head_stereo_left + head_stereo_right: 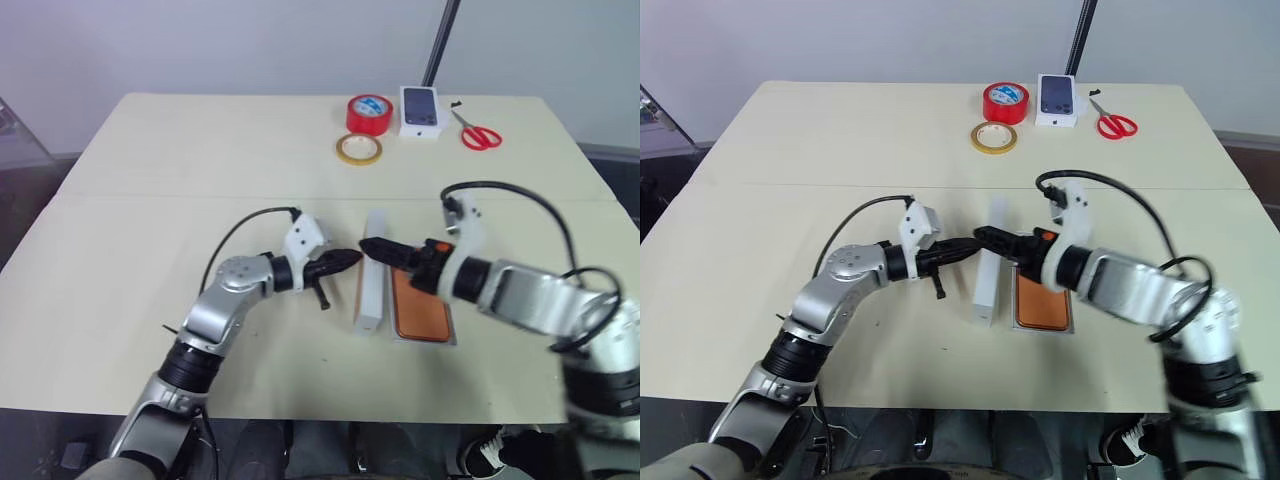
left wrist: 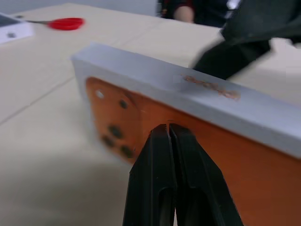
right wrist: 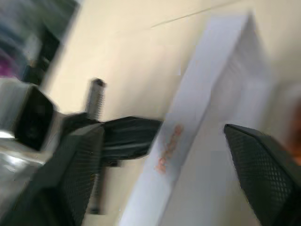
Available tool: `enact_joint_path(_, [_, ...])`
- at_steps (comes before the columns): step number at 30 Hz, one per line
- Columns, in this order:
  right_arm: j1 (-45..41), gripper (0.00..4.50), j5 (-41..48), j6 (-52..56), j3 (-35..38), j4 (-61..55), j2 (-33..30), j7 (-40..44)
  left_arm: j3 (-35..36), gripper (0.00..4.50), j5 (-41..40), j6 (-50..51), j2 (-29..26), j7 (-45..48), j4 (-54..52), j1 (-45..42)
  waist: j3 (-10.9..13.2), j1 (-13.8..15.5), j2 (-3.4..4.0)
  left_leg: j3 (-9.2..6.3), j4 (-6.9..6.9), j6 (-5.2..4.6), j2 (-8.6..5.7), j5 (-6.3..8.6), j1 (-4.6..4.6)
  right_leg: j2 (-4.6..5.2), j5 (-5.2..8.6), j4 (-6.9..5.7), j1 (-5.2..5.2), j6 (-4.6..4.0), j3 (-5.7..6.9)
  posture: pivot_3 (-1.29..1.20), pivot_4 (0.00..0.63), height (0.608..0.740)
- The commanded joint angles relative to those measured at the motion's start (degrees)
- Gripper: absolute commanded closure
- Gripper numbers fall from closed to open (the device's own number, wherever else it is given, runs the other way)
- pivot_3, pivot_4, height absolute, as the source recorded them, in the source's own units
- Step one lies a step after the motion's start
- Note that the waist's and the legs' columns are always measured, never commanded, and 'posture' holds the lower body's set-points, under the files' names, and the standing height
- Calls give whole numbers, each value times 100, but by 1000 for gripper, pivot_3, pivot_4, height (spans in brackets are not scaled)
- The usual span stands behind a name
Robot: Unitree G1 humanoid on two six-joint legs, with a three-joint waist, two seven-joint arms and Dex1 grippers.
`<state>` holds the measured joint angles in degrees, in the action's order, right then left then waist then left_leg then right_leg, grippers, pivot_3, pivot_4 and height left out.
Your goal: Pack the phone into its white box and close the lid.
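The copper-orange phone (image 1: 420, 312) lies flat in the white box (image 1: 454, 330) near the table's front. Left of the box, the lid (image 1: 372, 290) stands on its long edge. The face of the lid (image 2: 141, 117) turned to my left gripper looks orange with dark dots. My left gripper (image 1: 350, 260) is shut and empty, pointing right, its tips (image 2: 168, 128) at that face. My right gripper (image 1: 370, 247) comes from the right over the lid's far end. It is open, with the lid's white edge (image 3: 197, 108) between its fingers (image 3: 263, 174).
At the table's far edge are a red tape roll (image 1: 369, 113), a yellowish tape ring (image 1: 358, 149), a small white box picturing a dark phone (image 1: 421, 111) and red scissors (image 1: 480, 134). A person (image 2: 183, 9) is at the table's front right.
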<state>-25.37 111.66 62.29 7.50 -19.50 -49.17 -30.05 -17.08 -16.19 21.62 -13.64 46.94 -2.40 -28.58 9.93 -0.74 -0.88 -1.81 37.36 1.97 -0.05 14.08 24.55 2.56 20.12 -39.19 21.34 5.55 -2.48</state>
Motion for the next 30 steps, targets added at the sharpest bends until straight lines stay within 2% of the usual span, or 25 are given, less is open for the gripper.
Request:
enact_joint_path(1, [-191, 459, -225, 231, 117, 317, -739, 506, -210, 4402, 78, 6, 193, 45, -15, -214, -1, 4, -2, 0, -1, 0, 0, 0, 0, 0, 0, 0, 0, 0, 0, 0, 150, 717])
enact_joint_path(4, [-80, 1319, -1907, 413, -79, 159, -1456, 1389, -327, 4402, 138, 22, 364, 32, 120, -283, -2, 8, 0, 4, -2, -2, 1, 1, 0, -1, 0, 3, -1, 0, -4, 0, 150, 717])
enact_joint_path(10, [205, 4333, -4139, 16, -515, -428, -1863, 2778, -242, 4402, 99, 87, 555, -91, 121, -248, -3, -2, 3, 5, -3, -2, 4, 1, -3, -2, 0, 0, 3, 0, -7, 0, 150, 717])
enact_joint_path(15, [522, 4425, -5744, -278, -1161, -905, -2210, 3789, 179, 4402, -85, 663, 352, -292, -89, -313, -2, 9, 4, 2, 0, -2, 2, 1, -2, 0, 0, 1, 2, 0, -6, 0, 150, 717])
enact_joint_path(19, [667, 4425, -6600, -482, -1395, -962, -2055, 4193, 371, 4402, -86, 1192, 21, -384, -97, -376, -2, 8, 4, 2, 0, -1, 2, 1, -4, -1, 0, 0, 2, 0, -5, 0, 150, 717])
enact_joint_path(24, [655, 4425, -7195, -486, -1433, -918, -1695, 4518, 109, 4402, 92, 1522, -137, -378, 91, -483, -2, 19, 3, 2, 0, -1, 1, 1, -4, 0, 0, 0, 1, 1, -5, 0, 150, 717])
enact_joint_path(30, [615, 4425, -7640, -397, -1355, -1008, -1391, 4841, -388, 4402, 532, 1217, 115, -390, 635, -715, -2, 27, 3, 0, 4, -1, -4, 1, -3, 3, 0, 0, -2, 1, -3, 0, 150, 717])
